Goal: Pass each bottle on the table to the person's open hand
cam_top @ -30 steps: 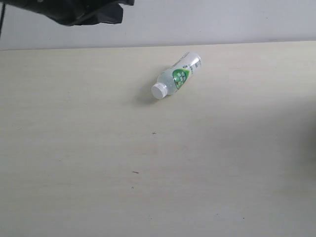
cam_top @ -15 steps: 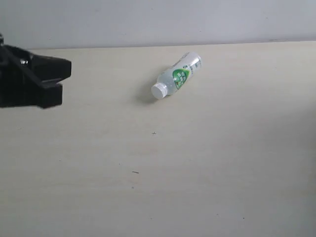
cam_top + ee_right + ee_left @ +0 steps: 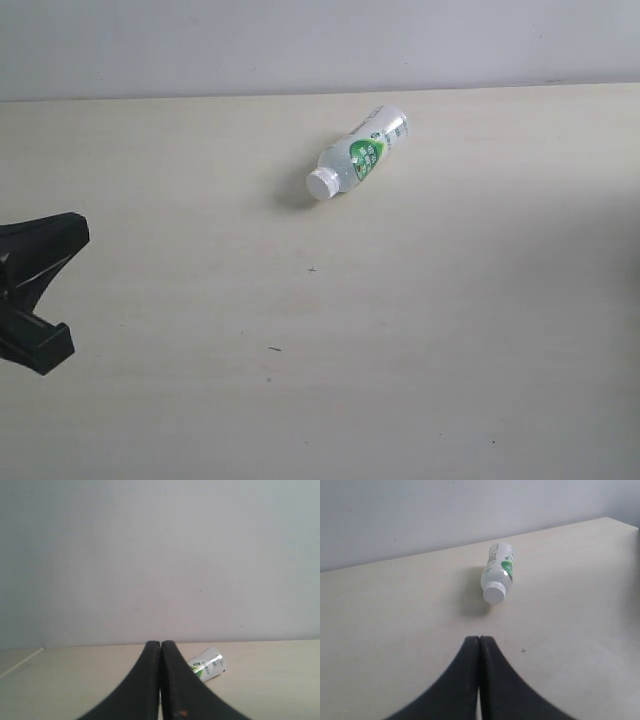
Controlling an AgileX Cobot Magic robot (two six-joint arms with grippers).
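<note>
The black left claw [image 3: 479,640], its two fingers pressed together on nothing, has travelled a good way in the last second. In the exterior view it hung beyond the far left corner of the wide pale beige wood-grain table [image 3: 450,330], then came down along the left edge. Now only its dark end shows, at the left edge and towards the near side. The small clear plastic bottle with a green-and-white label and a white cap [image 3: 358,153] has not stirred through any of this. It lies on its side near the far edge of the table, a little right of the middle, with its cap turned towards the near left. From its wrist view the left claw faces the bottle across bare table, well apart from it. The black right claw [image 3: 160,643] is likewise closed tight and empty. It looks low across the table at the bottle's base end, with the plain grey wall [image 3: 160,555] behind, and it does not appear in the exterior view at all. We see no other bottle on the table and no open hand in any view. We therefore judge that this one bottle is what remains to be passed over. The left arm's sweep has taken it away from the bottle, which looks to us like a return to rest or a fresh start. Either claw would have to spread its fingers before it could take the bottle's round body.
</note>
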